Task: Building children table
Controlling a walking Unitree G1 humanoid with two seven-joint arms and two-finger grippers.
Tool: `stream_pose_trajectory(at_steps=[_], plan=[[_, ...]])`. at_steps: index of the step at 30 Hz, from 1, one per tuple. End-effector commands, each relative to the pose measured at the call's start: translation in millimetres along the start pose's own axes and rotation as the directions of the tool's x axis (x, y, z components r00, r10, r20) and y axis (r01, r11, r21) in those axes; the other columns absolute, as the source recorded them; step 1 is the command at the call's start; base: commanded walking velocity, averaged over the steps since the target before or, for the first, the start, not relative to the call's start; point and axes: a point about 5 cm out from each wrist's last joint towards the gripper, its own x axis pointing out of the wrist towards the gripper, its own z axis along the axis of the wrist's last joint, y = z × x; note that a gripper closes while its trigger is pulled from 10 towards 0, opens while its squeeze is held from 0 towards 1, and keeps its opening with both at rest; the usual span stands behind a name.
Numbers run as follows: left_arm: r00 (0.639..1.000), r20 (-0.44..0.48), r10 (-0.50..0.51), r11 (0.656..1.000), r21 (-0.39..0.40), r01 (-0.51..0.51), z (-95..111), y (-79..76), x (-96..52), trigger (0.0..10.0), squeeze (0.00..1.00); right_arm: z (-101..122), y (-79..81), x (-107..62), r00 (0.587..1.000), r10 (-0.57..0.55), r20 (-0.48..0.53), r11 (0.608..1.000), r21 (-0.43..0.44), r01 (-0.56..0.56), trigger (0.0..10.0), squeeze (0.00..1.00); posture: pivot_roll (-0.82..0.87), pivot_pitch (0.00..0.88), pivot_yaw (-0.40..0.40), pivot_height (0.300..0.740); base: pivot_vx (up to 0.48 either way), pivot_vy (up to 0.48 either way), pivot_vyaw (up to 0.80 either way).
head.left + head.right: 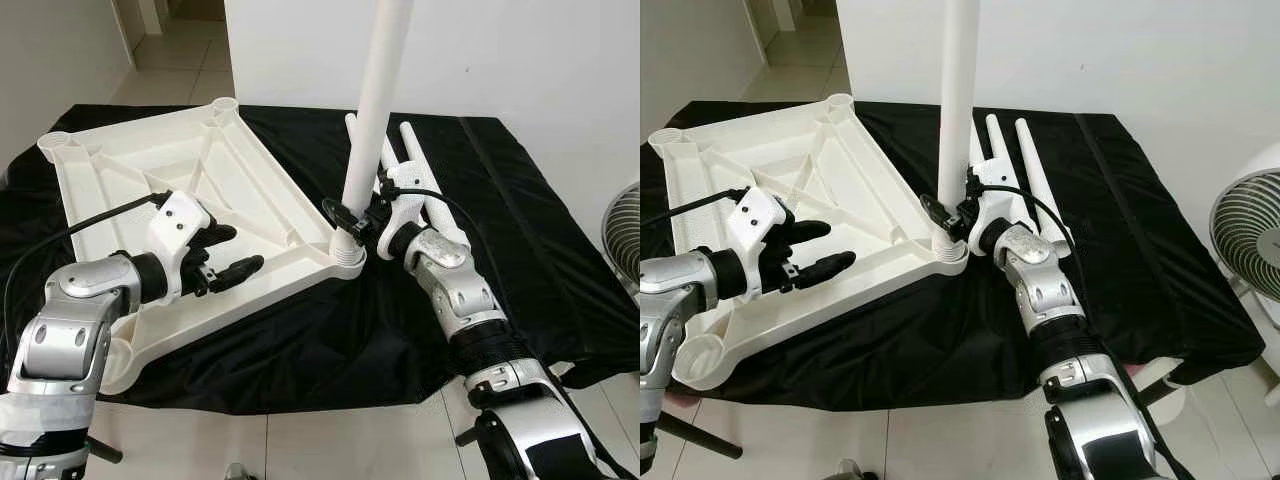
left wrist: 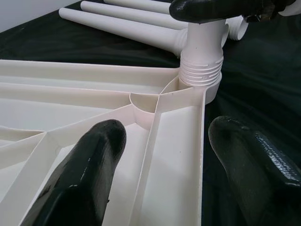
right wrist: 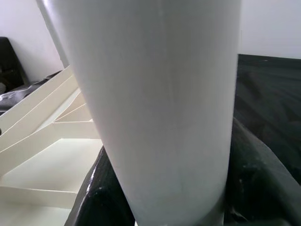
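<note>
The white children's tabletop [image 1: 190,190] lies upside down, ribbed underside up, on the black cloth [image 1: 500,230] that covers the worktop, toward the worktop's left side, with its near-left corner hanging over the front edge. Of its four corner sockets, the far-left socket [image 1: 55,143] and the far-right socket [image 1: 224,104] are empty, and the near-left socket [image 1: 698,357] looks empty too.

One leg [image 1: 376,100] stands upright in the near-right corner socket [image 1: 348,254], near the middle of the worktop. The right claw [image 1: 352,215] pinches this leg low down, just above the socket; in the right wrist view the white tube sits tight between the two black fingers. In the left wrist view the leg's threaded collar [image 2: 201,70] shows above the socket rim, so I judge that it is not yet screwed fully home.

The left claw [image 1: 225,252] hovers with its fingers spread over the near-right long rim of the tabletop, touching nothing that I can make out; it seems placed to steady the top.

Two spare legs [image 1: 1015,170] lie side by side on the cloth just behind the right claw. A third may lie with them, though I cannot tell.

So the build is at an early stage: the first leg is being seated, and three sockets remain to be filled before the table can be turned upright.
</note>
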Motion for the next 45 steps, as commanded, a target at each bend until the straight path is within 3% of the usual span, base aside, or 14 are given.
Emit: stream_pose_trajectory(at_steps=[1, 7, 12, 25, 27, 29, 31, 33, 37, 45], plan=[[0.993, -0.014, 0.118, 0.993, 0.005, -0.118, -0.6, 4.4, -2.8, 10.0, 0.00, -46.8, 1.8, -14.1, 0.978, -0.011, -0.208, 0.998, 0.054, 0.023, 10.0, 0.00, 0.06, 0.111, 0.017, 0.740, 0.000, 0.000, 0.00], [0.994, -0.018, 0.105, 0.994, 0.005, -0.105, 1.6, 4.1, -1.4, 10.0, 0.00, -50.3, -1.7, -16.6, 0.975, -0.028, -0.220, 0.998, 0.049, 0.039, 10.0, 0.00, 0.05, 0.114, 0.024, 0.740, 0.000, 0.000, 0.00], [0.997, 0.009, 0.073, 0.997, 0.024, -0.073, 16.2, 4.6, 1.7, 10.0, 0.00, -48.7, -7.4, -21.9, 0.976, -0.042, -0.216, 0.997, 0.054, 0.055, 10.0, 0.00, 0.06, 0.114, 0.028, 0.740, 0.000, 0.000, 0.00], [0.997, 0.004, 0.075, 0.997, 0.022, -0.075, 15.2, 4.3, 5.1, 10.0, 0.00, -49.4, -8.9, -31.2, 0.978, -0.055, -0.203, 0.994, 0.080, 0.072, 10.0, 0.00, 0.05, 0.115, 0.037, 0.740, 0.000, 0.000, 0.00], [0.997, 0.003, 0.074, 0.997, 0.021, -0.074, 15.0, 4.8, 5.7, 10.0, 0.00, -49.8, -3.6, -30.3, 0.981, -0.013, -0.196, 0.992, 0.123, 0.038, 10.0, 0.00, 0.05, 0.115, 0.038, 0.740, 0.000, 0.000, 0.00], [0.997, -0.001, 0.076, 0.997, 0.023, -0.076, 15.6, 5.5, 7.0, 10.0, 0.00, -49.0, 5.4, -27.9, 0.978, 0.098, -0.183, 0.976, 0.211, -0.058, 10.0, 0.00, 0.05, 0.116, 0.038, 0.740, 0.000, 0.000, 0.00], [0.997, -0.001, 0.076, 0.997, 0.023, -0.076, 15.6, 5.5, 7.0, 10.0, 0.00, -49.0, 5.4, -27.9, 0.978, 0.098, -0.183, 0.976, 0.211, -0.058, 10.0, 0.00, 0.05, 0.116, 0.038, 0.740, 0.000, 0.000, 0.00], [0.997, -0.004, 0.076, 0.997, 0.024, -0.076, 15.8, 5.2, 6.5, 10.0, 0.00, -46.9, 8.5, -28.4, 0.957, 0.214, -0.197, 0.955, 0.248, -0.163, 10.0, 0.00, 0.06, 0.114, 0.036, 0.740, 0.000, 0.000, 0.00], [0.997, -0.006, 0.079, 0.997, 0.023, -0.079, 15.4, 5.5, 5.7, 10.0, 0.00, -46.2, 9.7, -29.1, 0.942, 0.258, -0.215, 0.950, 0.237, -0.206, 10.0, 0.00, 0.06, 0.114, 0.034, 0.740, 0.000, 0.000, 0.00], [0.996, -0.007, 0.089, 0.996, 0.021, -0.089, 14.4, 5.4, 4.3, 10.0, 0.00, -42.5, 27.6, -35.8, 0.887, 0.391, -0.246, 0.919, 0.154, -0.363, 10.0, 0.00, 0.06, 0.111, 0.023, 0.740, 0.000, 0.000, 0.00]])
